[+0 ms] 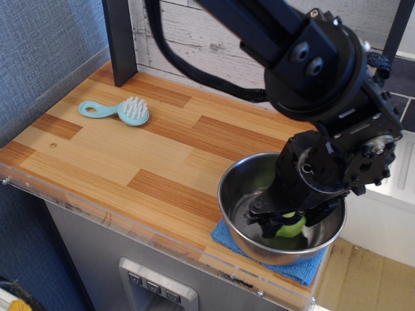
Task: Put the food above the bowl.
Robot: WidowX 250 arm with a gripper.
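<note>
1. There are no words, numbers, brand names or signs to read anywhere here.
2. The grey panel at the front has three small icon labels on it.

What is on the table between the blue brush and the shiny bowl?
Nothing: in the one camera view, only bare striped wooden tabletop lies between the light-blue brush and the round stainless-steel bowl.

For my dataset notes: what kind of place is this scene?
Probably a toy kitchen counter: a wood-pattern countertop with a white plank backsplash, a steel bowl on a blue cloth, and a small brush. The end effector reaches into the bowl at green toy food.
</note>
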